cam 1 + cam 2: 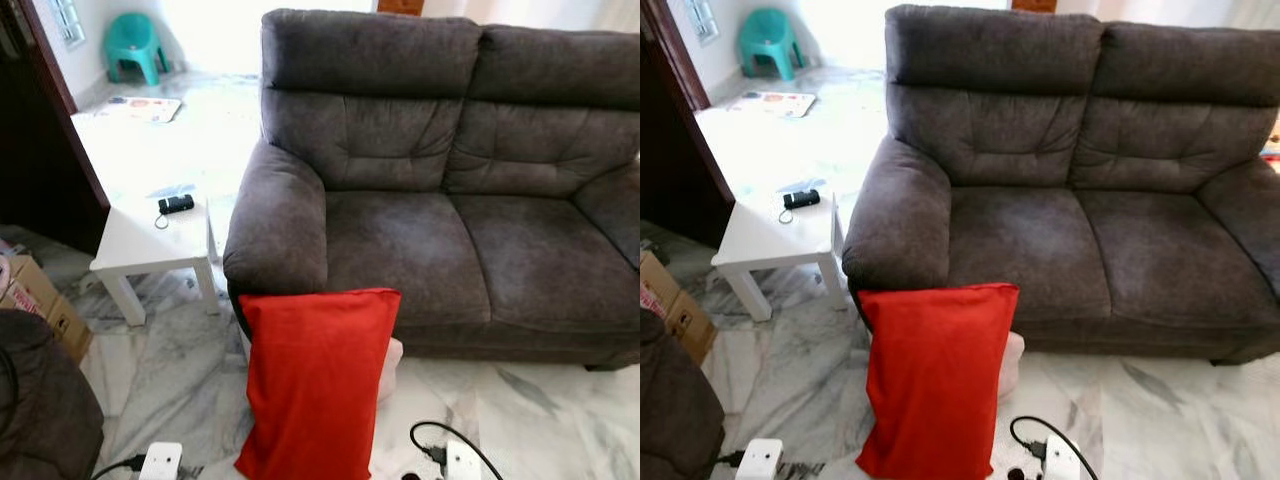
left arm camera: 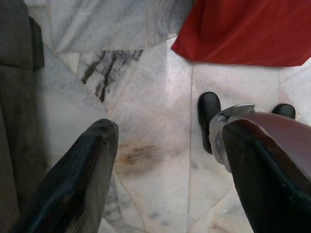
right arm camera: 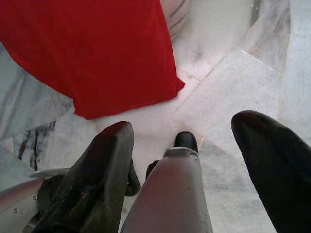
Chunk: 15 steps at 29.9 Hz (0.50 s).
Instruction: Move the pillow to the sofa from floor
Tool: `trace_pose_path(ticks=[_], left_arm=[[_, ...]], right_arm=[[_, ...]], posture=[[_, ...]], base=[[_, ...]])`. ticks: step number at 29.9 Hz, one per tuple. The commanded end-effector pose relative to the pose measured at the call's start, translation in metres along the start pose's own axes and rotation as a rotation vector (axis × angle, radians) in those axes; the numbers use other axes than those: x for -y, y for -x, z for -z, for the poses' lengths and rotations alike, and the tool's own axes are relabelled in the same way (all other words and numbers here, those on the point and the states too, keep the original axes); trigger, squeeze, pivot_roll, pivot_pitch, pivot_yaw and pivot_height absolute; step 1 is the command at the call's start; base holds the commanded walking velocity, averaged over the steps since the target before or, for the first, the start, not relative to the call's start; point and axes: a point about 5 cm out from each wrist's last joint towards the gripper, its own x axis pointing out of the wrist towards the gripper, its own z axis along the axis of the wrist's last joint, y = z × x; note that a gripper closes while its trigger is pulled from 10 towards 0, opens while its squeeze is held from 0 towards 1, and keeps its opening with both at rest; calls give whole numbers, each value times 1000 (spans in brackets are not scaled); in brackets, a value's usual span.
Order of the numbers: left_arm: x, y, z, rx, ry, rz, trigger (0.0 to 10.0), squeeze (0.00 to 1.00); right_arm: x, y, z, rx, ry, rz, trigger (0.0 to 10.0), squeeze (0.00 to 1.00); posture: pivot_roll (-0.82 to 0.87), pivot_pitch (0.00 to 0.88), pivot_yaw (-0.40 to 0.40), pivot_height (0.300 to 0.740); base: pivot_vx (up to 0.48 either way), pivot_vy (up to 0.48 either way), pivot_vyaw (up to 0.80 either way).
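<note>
Pillow (image 1: pixel 315 385), red, stands on the marble floor (image 1: pixel 540 420), leaning against the grey sofa (image 1: pixel 440 200) front by its armrest. Left gripper (image 2: pixel 165 179) and right gripper (image 3: pixel 187 160) both hang spread, empty, above floor.

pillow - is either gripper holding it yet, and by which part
Nothing is held. Both the left gripper and the right gripper hang open above the marble floor, while the red pillow leans untouched against the sofa.
</note>
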Motion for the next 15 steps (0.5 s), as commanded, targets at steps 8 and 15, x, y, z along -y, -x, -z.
trace_pose_path(ticks=[8, 15], left_arm=[[1, 0, 2, -10, 2, -2, 10000, 0], [1, 0, 2, -10, 3, -3, 10000, 0]], right_arm=[[2, 0, -3, 30, -26, 2, 10000, 0], [2, 0, -4, 33, -27, 0, 10000, 0]], posture=[[27, 0, -49, 740], [27, 0, -49, 740]], base=[[0, 209, 0], [0, 298, 0]])
